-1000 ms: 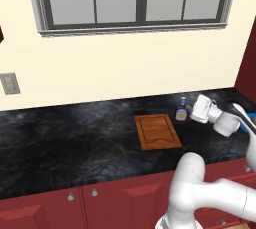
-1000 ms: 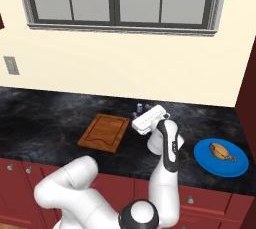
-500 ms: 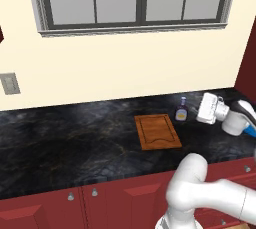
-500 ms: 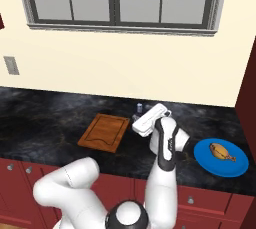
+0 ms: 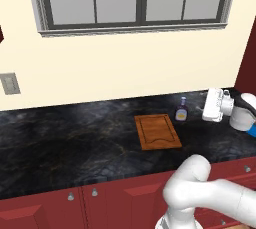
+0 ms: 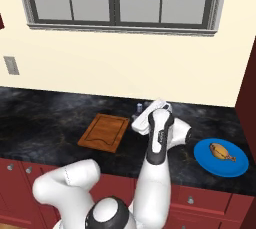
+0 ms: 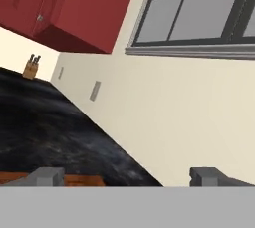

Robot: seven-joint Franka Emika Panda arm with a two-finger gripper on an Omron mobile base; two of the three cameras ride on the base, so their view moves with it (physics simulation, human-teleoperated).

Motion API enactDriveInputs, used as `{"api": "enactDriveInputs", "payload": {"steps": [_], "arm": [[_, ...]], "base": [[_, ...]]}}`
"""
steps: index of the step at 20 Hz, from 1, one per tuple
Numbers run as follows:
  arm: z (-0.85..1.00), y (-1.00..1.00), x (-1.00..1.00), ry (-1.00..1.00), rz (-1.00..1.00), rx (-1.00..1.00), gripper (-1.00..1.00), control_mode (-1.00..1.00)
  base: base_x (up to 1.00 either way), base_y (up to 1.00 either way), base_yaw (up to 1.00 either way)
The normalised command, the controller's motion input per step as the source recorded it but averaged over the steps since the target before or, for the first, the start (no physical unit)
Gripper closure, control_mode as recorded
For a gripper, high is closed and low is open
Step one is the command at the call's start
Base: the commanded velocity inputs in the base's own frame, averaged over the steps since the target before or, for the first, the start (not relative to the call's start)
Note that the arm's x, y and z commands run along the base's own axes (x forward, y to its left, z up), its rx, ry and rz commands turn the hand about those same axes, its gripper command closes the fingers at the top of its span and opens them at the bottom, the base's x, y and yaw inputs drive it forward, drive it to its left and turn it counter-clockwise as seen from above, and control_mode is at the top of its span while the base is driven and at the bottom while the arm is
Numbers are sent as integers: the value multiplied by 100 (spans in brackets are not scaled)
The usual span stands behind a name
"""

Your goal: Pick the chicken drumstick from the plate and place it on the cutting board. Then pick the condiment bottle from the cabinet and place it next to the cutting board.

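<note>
Right base view has the dark table (image 6: 45, 118) running wall to wall, with the cutting board (image 6: 104, 132) lying bare left of the arm, so it's ready to take the meat. At the right end sits the plate (image 6: 221, 157) with the chicken drumstick (image 6: 221, 151) on it, untouched. Just past the board's far right corner stands a small sauce bottle (image 5: 181, 110). The end effector (image 5: 214, 104) hangs spread wide and empty between board and plate, I'd guess heading for the drumstick.

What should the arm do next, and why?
Probably swing toward the plate and come down over the drumstick: it lies there untouched, the board is bare, and the gripper has its jaws open, pointed at the wall.
</note>
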Motion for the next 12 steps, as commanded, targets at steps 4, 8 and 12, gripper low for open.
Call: {"api": "enactDriveInputs", "payload": {"steps": [4, 8, 12], "arm": [[13, 0, -29, -2, -5, -22, -100, -100], [12, 0, -29, -1, -6, -22, -100, -100], [16, 0, -29, -1, -6, -22, -100, -100]], "base": [[0, 0, 0], [0, 0, 0], [0, 0, 0]]}}
